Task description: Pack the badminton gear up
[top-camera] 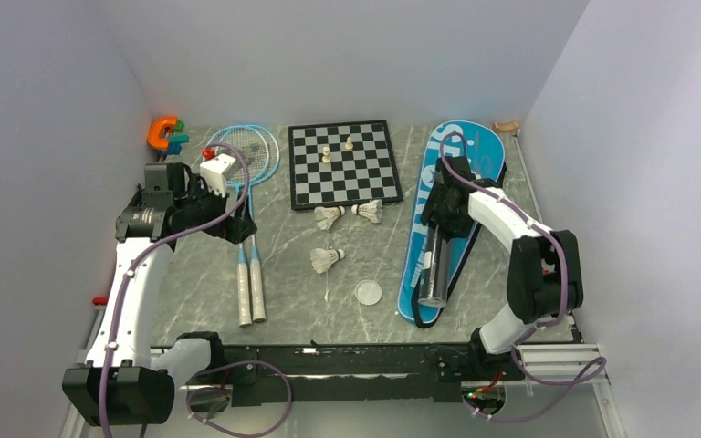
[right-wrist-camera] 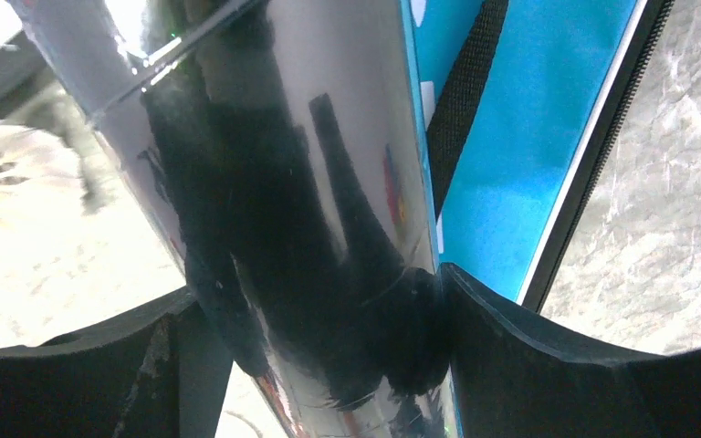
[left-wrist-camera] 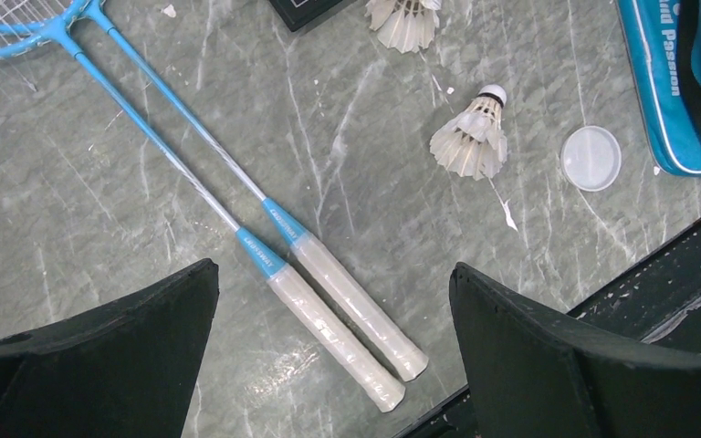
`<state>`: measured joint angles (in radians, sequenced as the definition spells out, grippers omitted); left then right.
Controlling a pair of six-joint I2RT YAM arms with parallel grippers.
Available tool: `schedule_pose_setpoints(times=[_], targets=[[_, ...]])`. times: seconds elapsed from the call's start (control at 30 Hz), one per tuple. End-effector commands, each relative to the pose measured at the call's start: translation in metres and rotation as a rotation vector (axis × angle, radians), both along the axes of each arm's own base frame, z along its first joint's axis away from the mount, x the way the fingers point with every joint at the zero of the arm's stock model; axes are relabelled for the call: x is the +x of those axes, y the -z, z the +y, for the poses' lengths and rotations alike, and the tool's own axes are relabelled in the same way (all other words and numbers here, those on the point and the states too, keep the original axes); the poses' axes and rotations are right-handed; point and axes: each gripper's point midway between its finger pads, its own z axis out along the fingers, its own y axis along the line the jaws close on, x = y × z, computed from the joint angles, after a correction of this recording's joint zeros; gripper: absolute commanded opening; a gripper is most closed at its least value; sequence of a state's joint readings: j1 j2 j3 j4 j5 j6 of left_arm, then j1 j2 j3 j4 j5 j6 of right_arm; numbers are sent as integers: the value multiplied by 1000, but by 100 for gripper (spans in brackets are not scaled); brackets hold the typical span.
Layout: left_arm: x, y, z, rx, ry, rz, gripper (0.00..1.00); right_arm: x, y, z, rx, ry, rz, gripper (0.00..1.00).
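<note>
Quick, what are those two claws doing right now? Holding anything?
Left gripper: open, empty, above the racket handles.
Right gripper: closed on the black tube, over the blue bag.

A robotics lab test cell. Plain pale grey walls (top-camera: 347,55) box in a grey marble-patterned tabletop (top-camera: 201,274) on three sides. Two white-and-black robot arms, the left arm (top-camera: 132,274) and the right arm (top-camera: 502,214), are bolted to a black metal rail (top-camera: 365,358) along the near edge, with purple cables (top-camera: 566,265) looping over them. Various props share the surface: a black-and-white chessboard (top-camera: 342,169), an orange C-shaped toy (top-camera: 160,132) and light-blue badminton rackets with white handles (top-camera: 245,292).
</note>
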<state>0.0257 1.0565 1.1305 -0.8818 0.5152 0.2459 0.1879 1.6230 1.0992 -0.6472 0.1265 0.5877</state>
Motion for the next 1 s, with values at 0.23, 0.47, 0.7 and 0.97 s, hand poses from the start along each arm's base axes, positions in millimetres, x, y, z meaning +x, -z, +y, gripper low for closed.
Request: schedule_pose_setpoints(times=[0.23,0.47,0.7,0.97], targets=[[-10,-39,-47,-42,140,-80,99,5,-103,80,357,4,-247,27],[-27,-62,-68,-136,243,-180,99,-3,-192,159,477,-88,-428,22],[-54,-75,-97,-268,428,-202,99,-23,-253,228,642,-155,-595,23],[-53,-68,-120,-360,594,-193,99,-45,-277,285,731,-215,-699,24]])
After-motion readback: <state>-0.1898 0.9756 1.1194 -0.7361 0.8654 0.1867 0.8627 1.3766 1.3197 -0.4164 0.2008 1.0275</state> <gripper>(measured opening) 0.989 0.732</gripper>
